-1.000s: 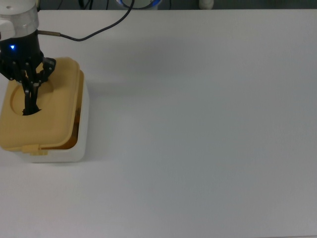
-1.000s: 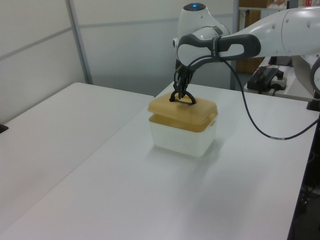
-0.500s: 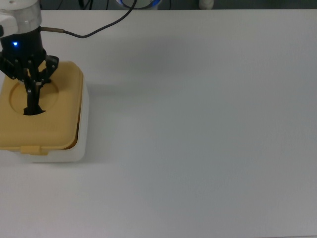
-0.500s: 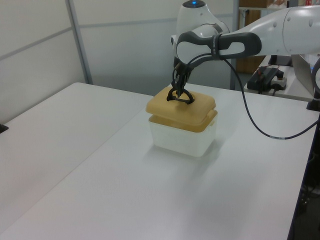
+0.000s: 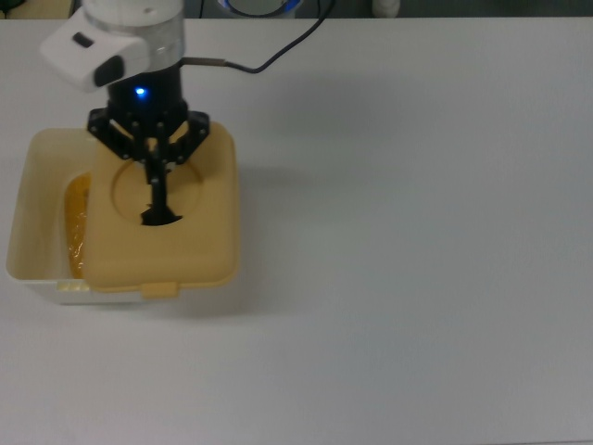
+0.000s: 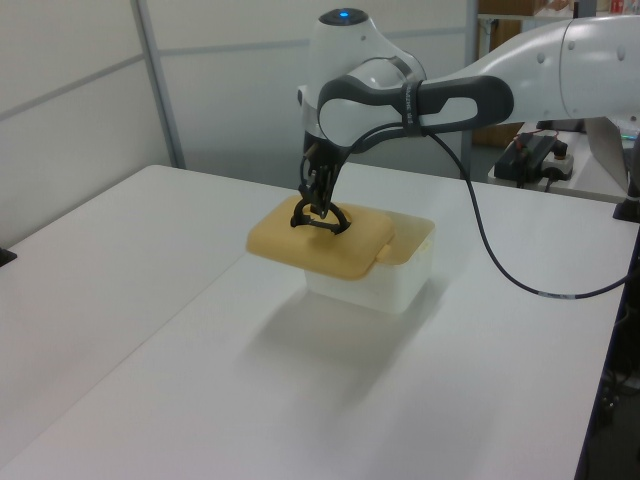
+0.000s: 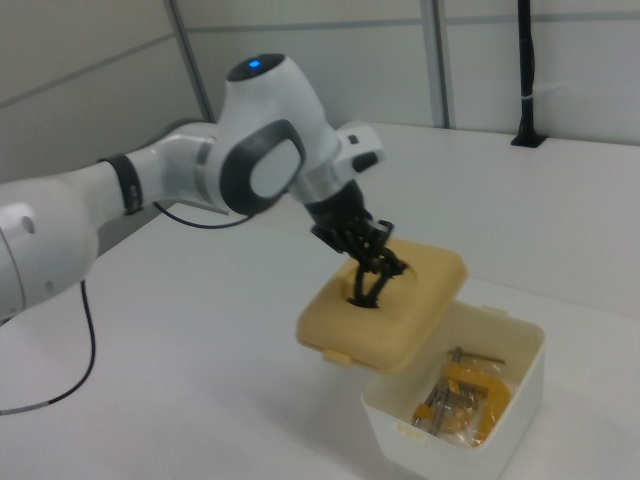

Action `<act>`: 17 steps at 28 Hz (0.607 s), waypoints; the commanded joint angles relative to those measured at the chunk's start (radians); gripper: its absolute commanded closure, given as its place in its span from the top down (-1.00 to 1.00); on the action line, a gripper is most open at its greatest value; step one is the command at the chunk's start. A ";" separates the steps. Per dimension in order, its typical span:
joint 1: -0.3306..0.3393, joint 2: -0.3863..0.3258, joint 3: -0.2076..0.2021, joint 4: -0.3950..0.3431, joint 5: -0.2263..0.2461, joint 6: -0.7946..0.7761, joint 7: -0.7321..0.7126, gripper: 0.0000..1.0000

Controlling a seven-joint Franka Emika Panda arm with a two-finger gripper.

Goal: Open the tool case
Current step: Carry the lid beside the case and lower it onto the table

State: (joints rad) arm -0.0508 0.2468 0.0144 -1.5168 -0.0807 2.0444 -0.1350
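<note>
My two-finger gripper (image 5: pixel 157 199) is clamped on the black handle (image 6: pixel 320 216) of the tan-yellow lid (image 5: pixel 199 246), held above the white rounded plastic tub (image 7: pixel 505 400), overhanging its rim toward the top view's right. White table (image 5: pixel 417 232) beyond lies open.

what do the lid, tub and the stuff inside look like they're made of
Lid: likely matte tan plastic, with moulded rounded edges and a recess. Tub: probably white plastic with thin, smooth walls. Contents: seemingly metal tools in yellow-orange holders, though too small to tell surely.
</note>
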 commanded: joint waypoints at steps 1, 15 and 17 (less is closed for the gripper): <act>0.080 -0.069 -0.008 -0.003 0.010 -0.110 0.046 -1.00; 0.265 -0.106 -0.008 -0.135 -0.011 -0.142 0.205 -1.00; 0.282 -0.101 -0.008 -0.161 -0.011 -0.116 0.213 -1.00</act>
State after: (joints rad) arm 0.1898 0.1648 0.0166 -1.5981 -0.0816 1.8869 0.0373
